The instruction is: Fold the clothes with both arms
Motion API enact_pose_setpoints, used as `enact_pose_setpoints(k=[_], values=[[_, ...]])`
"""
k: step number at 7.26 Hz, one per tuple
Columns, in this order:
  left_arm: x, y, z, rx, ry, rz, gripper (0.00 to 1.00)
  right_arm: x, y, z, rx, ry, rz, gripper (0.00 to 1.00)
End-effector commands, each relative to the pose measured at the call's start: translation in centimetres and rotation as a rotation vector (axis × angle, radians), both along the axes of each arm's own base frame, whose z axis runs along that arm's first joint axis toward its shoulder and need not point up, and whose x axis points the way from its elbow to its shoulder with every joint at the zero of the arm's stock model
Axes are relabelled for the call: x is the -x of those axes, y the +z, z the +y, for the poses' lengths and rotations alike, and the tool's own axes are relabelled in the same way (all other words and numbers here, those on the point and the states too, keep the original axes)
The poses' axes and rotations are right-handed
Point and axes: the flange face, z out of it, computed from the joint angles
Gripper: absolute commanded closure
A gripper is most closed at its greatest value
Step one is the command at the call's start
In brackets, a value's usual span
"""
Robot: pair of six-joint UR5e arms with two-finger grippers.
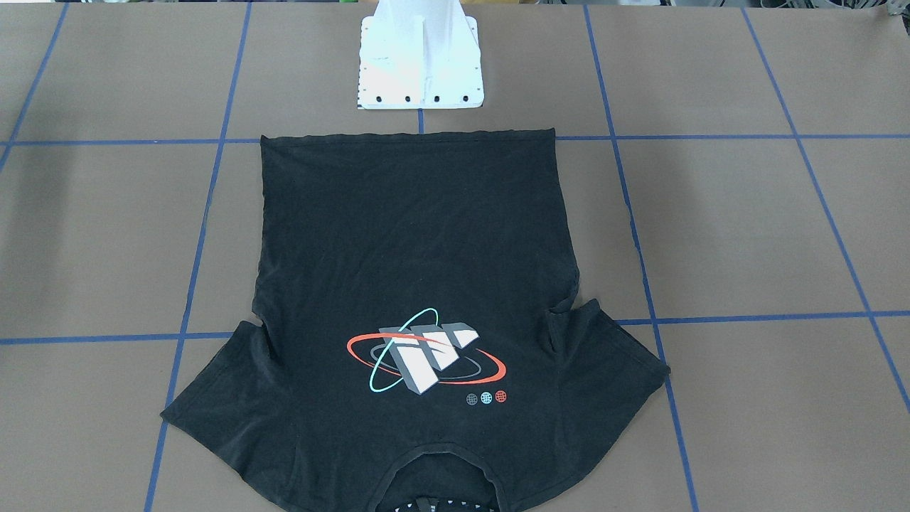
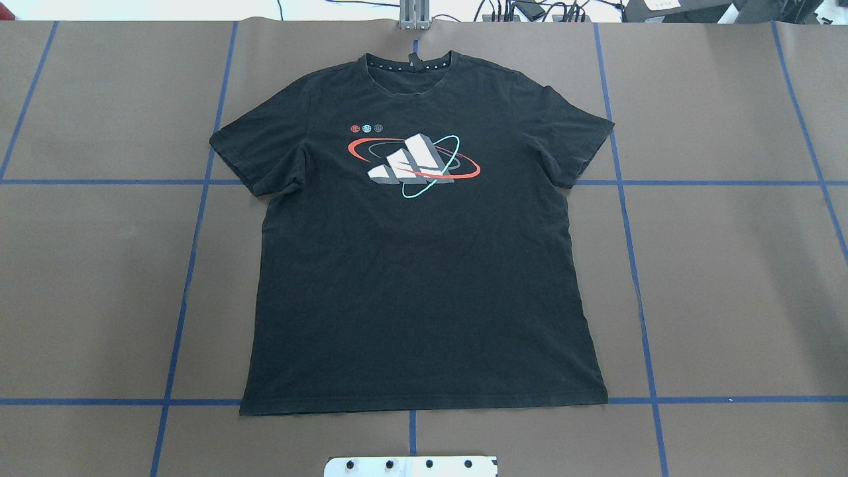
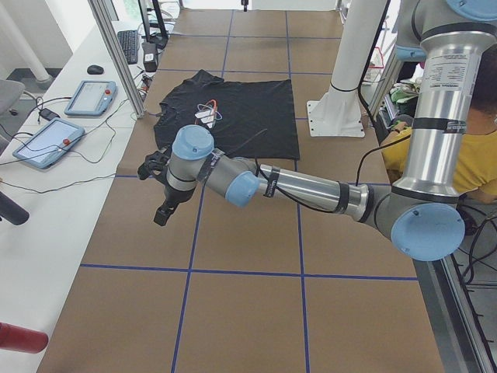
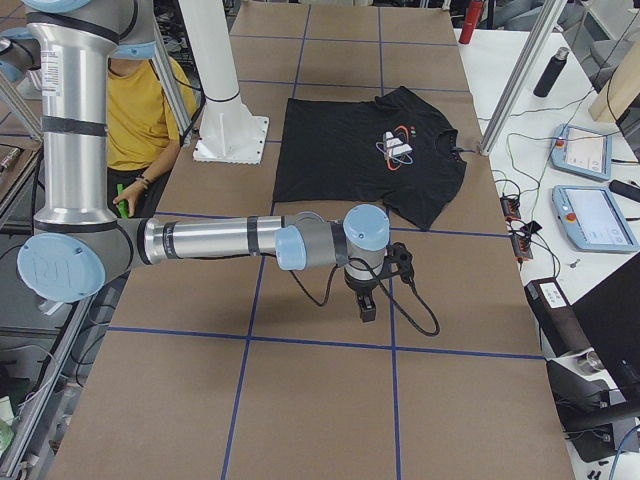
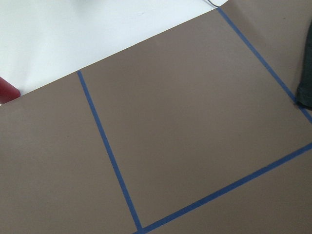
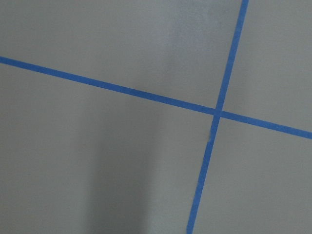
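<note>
- One table [image 2: 729,265], covered in brown paper and squared off with blue tape lines [image 2: 729,183]. It lies under both sets of fingers.
- Two arms. The left arm [image 3: 311,186] reaches out low and level over the table. The right arm [image 4: 210,240] mirrors it at the opposite end.
- One black T-shirt [image 2: 424,278], spread flat and face up at mid-table, both sleeves out and unfolded. It lies between the two grippers and well apart from both. Its hem is toward the robot and its collar [image 2: 405,66] is at the far edge.
- One white pedestal [image 1: 421,57], just behind the shirt hem and well away from either set of fingers.
- One person in a yellow top [image 4: 135,120], behind the right arm's upright column.
- Two handheld screens on the side bench [image 4: 585,152] [image 4: 595,218], beyond the table edge from the right gripper.
- One chest graphic [image 2: 414,165]: grey-white blocks, one red ring, one teal ring, and three small dots [image 2: 366,128] beside it.
- One left gripper [image 3: 162,216], pointing down above bare paper and holding nothing. Its fingers are spread wide.
- One right gripper [image 4: 367,312], pointing down over a tape crossing [image 6: 217,113] with nothing in it. Its fingers are spread wide too.
- One sliver of black cloth [image 5: 306,90] at the right edge of the left wrist view.
</note>
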Motion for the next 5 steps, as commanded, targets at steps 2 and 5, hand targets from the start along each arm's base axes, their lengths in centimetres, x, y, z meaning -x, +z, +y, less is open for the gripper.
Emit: enact_pose_setpoints(k=[2,5], values=[[0.4,1.3,1.3,0.083,0.014,0.039,0.00,0.5,-0.9,0.0,0.004,0.001,-0.043,0.00],[0.1,1.2,2.0,0.081,0.025,0.056,0.00,0.4,-3.6,0.8,-0.060,0.000,-0.042,0.00]])
